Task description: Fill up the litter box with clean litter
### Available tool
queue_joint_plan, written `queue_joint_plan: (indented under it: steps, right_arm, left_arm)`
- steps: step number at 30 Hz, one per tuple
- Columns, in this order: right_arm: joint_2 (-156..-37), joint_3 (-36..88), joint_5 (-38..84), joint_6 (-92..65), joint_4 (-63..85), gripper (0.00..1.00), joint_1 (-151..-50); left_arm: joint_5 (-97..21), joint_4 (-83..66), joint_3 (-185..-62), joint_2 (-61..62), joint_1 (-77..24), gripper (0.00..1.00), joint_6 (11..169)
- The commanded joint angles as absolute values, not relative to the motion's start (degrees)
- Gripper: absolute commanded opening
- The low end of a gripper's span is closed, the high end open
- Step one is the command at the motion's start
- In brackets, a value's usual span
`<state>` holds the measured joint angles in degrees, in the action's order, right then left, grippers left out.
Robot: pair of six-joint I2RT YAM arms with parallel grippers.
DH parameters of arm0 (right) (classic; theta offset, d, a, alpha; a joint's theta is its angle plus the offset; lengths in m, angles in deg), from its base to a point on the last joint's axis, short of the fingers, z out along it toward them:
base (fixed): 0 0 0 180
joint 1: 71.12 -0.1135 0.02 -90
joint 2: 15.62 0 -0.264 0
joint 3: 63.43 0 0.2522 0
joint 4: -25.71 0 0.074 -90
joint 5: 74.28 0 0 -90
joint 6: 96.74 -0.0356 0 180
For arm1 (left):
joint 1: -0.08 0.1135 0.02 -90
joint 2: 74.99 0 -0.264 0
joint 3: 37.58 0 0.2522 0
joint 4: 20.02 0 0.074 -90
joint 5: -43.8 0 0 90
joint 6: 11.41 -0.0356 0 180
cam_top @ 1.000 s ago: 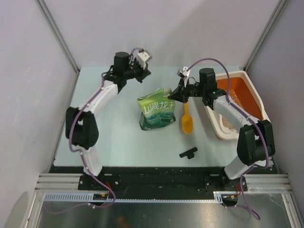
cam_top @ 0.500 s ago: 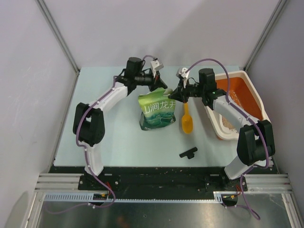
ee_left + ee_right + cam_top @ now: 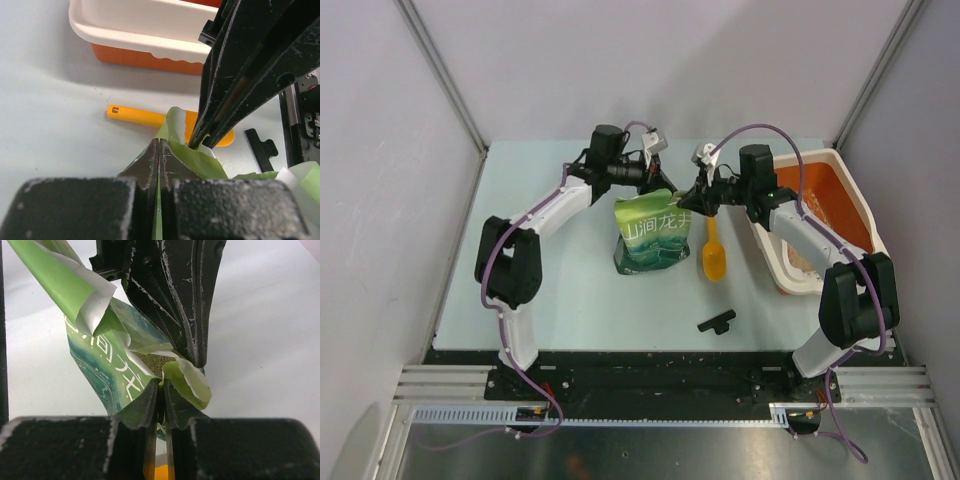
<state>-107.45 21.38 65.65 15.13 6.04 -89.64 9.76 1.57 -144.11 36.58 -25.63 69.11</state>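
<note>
Clamping shut on the bag top, left claw and right claw hold it left of the box, which lies nearer the right claw.

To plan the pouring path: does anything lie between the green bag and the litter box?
Yes. The orange scoop lies flat between the green bag and the litter box. The right arm also crosses above that gap.

Left pincer swung in to green bag top.
</note>
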Motion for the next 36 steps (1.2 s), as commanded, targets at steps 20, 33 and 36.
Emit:
queue_joint_plan:
  steps: [20, 33, 36]
  right_arm:
    - [-108.08, 21.26, 71.35, 10.57, 10.63, 0.62, -84.12]
    - [-115.9, 21.26, 83.04, 0.57, 28.37, 0.66, -84.12]
    - [-117.31, 21.26, 84.18, -4.52, 34.17, 0.66, -84.04]
  left_arm:
    - [1.0, 2.79, -140.82, 27.32, -16.8, 0.0, 71.65]
    - [-7.87, 16.94, -140.37, 21.25, -11.88, 0.0, 57.07]
    - [-9.11, 18.43, -140.55, 20.9, -11.26, 0.0, 55.57]
